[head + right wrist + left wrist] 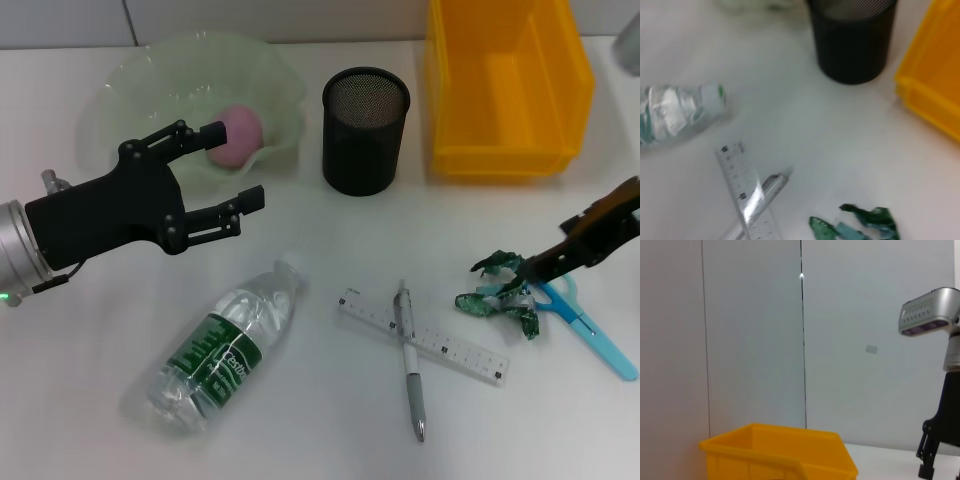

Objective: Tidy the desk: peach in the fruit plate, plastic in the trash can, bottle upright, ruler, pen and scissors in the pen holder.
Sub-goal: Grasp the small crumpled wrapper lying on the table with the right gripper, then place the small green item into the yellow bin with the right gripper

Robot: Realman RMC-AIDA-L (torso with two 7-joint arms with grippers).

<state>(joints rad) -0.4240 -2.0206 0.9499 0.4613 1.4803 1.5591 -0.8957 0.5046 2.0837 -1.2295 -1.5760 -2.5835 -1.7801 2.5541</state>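
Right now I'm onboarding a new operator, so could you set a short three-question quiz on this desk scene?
1. True or false: the peach already lies in the fruit plate.
2. Which item crosses over the ruler: A) scissors, B) pen, C) bottle?
3. Fill in: the right gripper is at the crumpled ____, while the left gripper hovers open by the plate.

Key: 1 true; 2 B; 3 plastic.
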